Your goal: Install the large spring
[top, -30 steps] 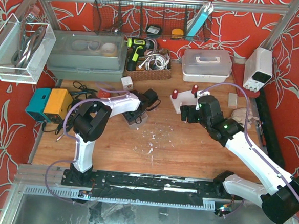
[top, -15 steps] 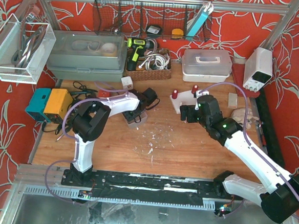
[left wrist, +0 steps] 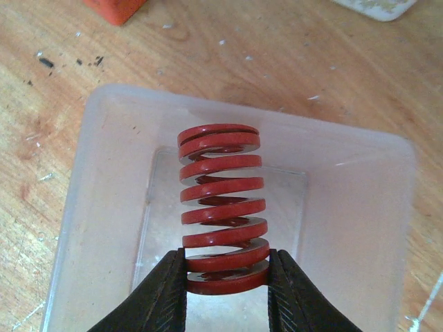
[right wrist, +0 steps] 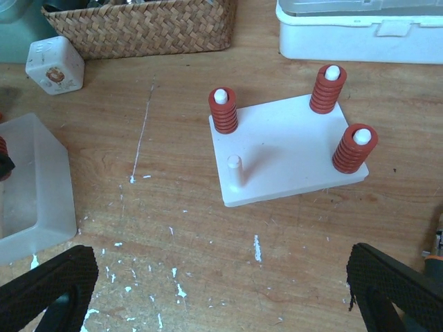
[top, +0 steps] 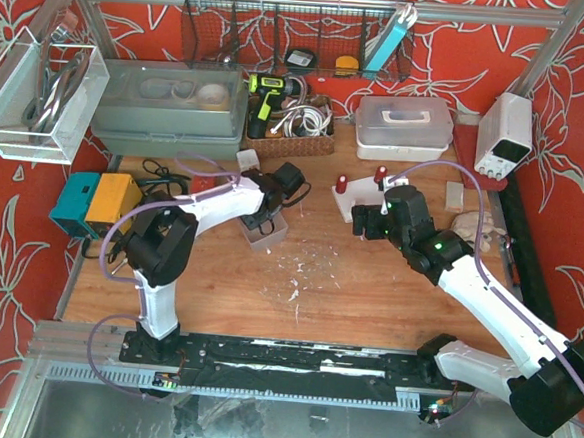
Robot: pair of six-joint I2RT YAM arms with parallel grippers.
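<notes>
Large spring (left wrist: 220,187) is shown in the left wrist view clamped at its lowest coils by the left gripper (left wrist: 227,266), within the outline of the clear tray (left wrist: 360,207). In the right wrist view, three pegs of the peg plate (right wrist: 284,149) are seen carrying red springs (right wrist: 223,114). The bare peg (right wrist: 235,169) at its near-left corner is judged the target. The right gripper (right wrist: 218,277) is spread wide and empty, just short of the peg plate. In the top view, the clear tray is seen left of the peg plate, apart from it. Pick-up is judged done; transfer and seating are left.
</notes>
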